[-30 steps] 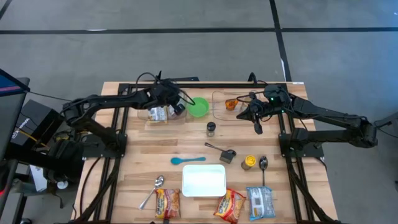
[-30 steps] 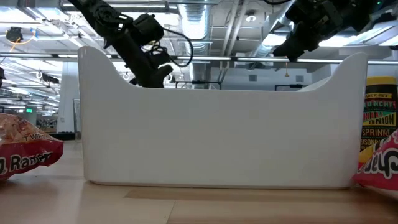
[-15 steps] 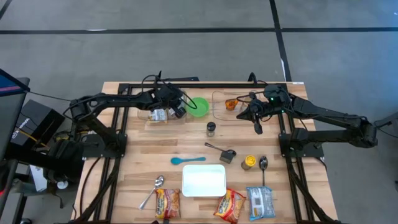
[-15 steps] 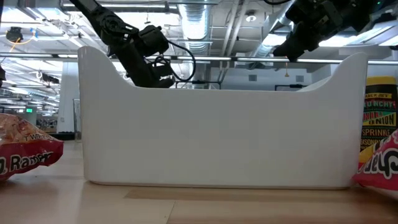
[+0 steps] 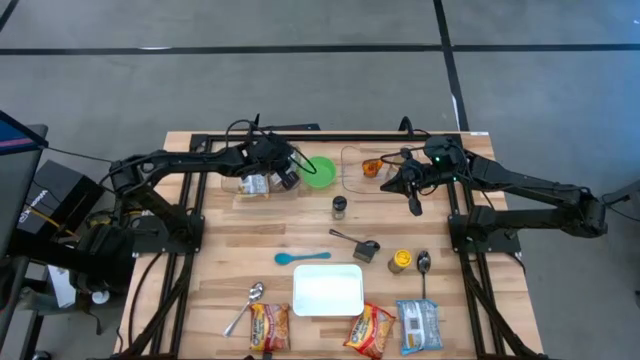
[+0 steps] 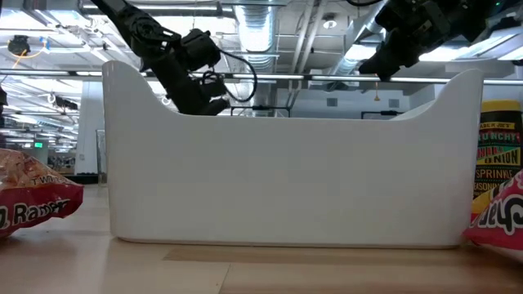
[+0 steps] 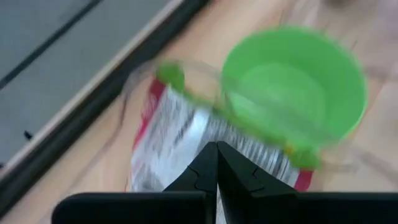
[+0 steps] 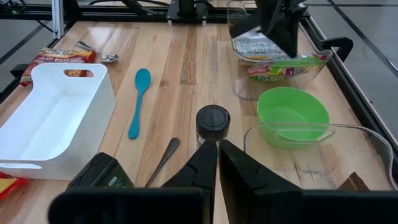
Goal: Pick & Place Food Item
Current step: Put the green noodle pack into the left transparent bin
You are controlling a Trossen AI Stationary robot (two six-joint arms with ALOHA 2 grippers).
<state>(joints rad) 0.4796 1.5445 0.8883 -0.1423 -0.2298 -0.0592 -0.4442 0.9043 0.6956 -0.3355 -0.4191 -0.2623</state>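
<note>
A red, white and green food packet (image 5: 255, 184) (image 7: 186, 134) lies in a clear glass container (image 8: 280, 78) at the far left of the table. A green bowl (image 5: 320, 172) stands right beside it. My left gripper (image 5: 287, 177) (image 7: 216, 155) is shut and slants down over the packet at the container's rim. My right gripper (image 5: 415, 206) (image 8: 217, 149) hangs shut and clear of everything at the far right, above a second glass container (image 5: 365, 168). My left gripper's shut fingertips (image 8: 288, 45) come slanting from above at the packet's upper face (image 7: 199, 140) inside the glass container. I cannot tell whether they touch it. The packet rests in the container.
A white tray (image 5: 328, 290) stands near the front middle, with ramen packets (image 5: 268, 327) (image 5: 370, 330) and a blue packet (image 5: 418, 325) along the front edge. A blue spoon (image 5: 300, 257), a dark-lidded jar (image 5: 340, 207), a yellow jar (image 5: 400, 262) and metal spoons (image 5: 243, 308) lie between.
</note>
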